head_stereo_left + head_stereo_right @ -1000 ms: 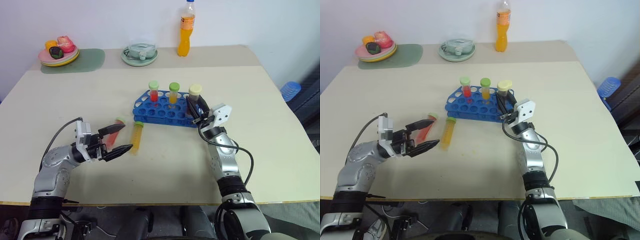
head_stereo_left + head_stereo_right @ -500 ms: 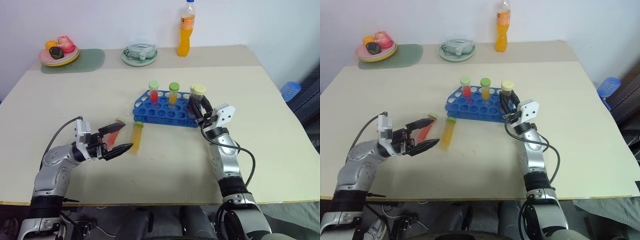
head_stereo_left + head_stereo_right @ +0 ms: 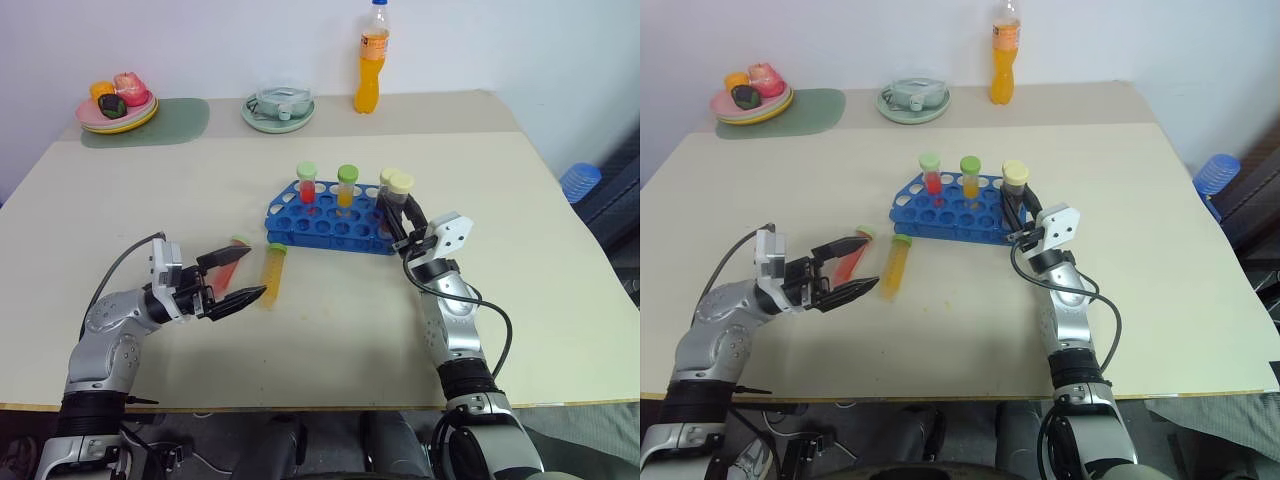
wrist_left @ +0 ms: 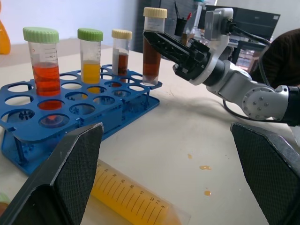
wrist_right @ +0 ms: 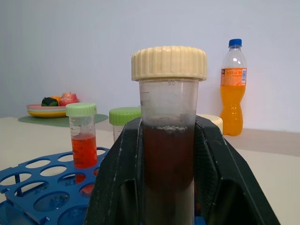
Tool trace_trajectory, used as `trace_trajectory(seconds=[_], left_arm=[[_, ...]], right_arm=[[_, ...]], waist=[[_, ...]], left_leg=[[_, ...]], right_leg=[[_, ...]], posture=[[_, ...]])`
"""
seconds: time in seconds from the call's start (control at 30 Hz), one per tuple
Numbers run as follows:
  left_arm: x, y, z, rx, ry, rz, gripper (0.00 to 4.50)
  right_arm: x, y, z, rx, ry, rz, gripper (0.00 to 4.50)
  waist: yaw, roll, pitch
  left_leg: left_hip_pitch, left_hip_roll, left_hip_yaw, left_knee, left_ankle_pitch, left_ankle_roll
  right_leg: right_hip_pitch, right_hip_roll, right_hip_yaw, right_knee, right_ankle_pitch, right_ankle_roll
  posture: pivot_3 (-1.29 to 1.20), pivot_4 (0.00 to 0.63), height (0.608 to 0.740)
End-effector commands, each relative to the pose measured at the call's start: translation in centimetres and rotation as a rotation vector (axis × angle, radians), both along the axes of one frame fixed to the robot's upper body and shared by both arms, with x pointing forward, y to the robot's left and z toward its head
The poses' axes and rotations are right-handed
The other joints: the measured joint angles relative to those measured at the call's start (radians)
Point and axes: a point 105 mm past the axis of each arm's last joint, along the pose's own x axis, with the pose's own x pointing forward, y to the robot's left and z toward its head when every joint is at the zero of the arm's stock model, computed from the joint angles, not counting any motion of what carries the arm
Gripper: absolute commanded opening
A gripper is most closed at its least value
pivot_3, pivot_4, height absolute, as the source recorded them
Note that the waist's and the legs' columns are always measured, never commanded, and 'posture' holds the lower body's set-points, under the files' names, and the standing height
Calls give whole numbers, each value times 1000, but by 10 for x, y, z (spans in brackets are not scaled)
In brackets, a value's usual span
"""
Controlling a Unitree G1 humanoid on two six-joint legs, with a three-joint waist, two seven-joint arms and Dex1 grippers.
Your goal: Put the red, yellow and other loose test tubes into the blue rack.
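Table (image 3: pixel 330 350) beige, matte; white wall (image 3: pixel 200 40) behind.

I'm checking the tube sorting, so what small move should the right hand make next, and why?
Probably lower the dark brown tube straight down into an empty hole at the right end of the blue rack, then let go. The right hand is shut on it, holding it upright at that end, and open holes show there beside the three standing tubes.
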Motion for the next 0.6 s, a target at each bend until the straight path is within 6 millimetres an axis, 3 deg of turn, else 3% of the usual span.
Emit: trace_trajectory(seconds=[0.03,0.6], left_arm=[[0,-1,15,4,-61,-3,4500],[-3,0,15,8,-58,9,4500]], right_arm=[[3,6,-17,-1,70,16,811],[0,14,-29,7,106,59,811]], waist=[[0,0,0],[-1,0,0]], left_leg=[[0,0,0,0,0,0],[1,0,0,-1,0,0]], right_leg=[[0,0,0,0,0,0],[0,0,1,0,0,0]], posture=[[0,150,740],[0,150,740]])
